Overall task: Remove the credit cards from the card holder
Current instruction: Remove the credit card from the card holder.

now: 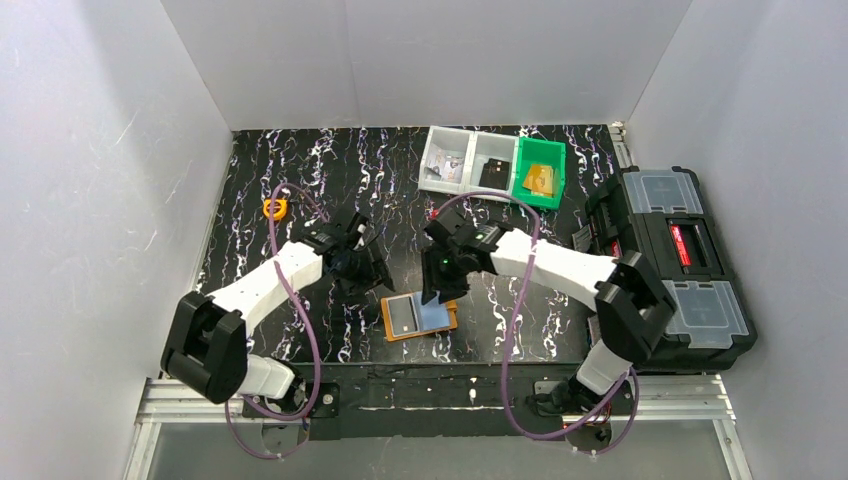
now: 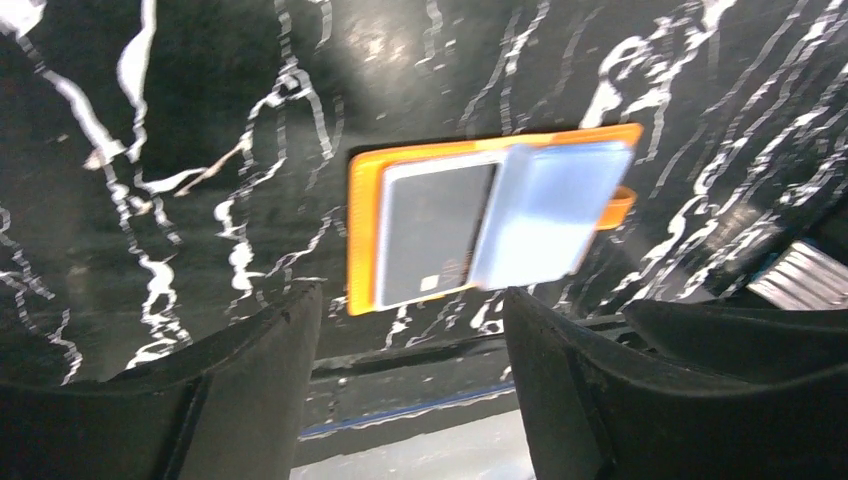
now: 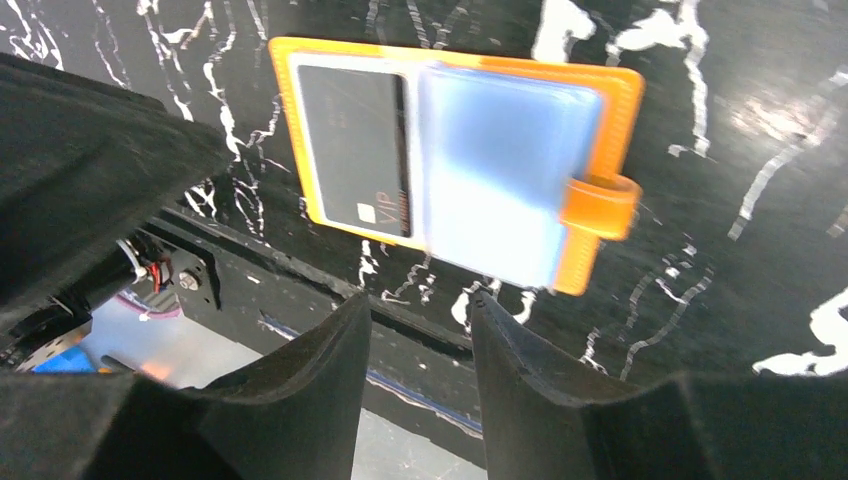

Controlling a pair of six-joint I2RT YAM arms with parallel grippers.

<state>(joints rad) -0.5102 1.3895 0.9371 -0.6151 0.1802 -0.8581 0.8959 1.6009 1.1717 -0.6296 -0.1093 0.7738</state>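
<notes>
Flat orange leather card holder (image 1: 420,318) lies unfolded at lower centre, cards inside. The left tool (image 2: 405,385) and right tool (image 3: 420,345) both gape empty. Next, one must pinch the dark rectangular credit card (image 3: 355,140) by its edge.

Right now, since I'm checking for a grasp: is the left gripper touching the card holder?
Apart. The left wrist view shows a strip of bare table between the left gripper, jaws open, and the card holder, which lies flat beyond the fingertips.
</notes>
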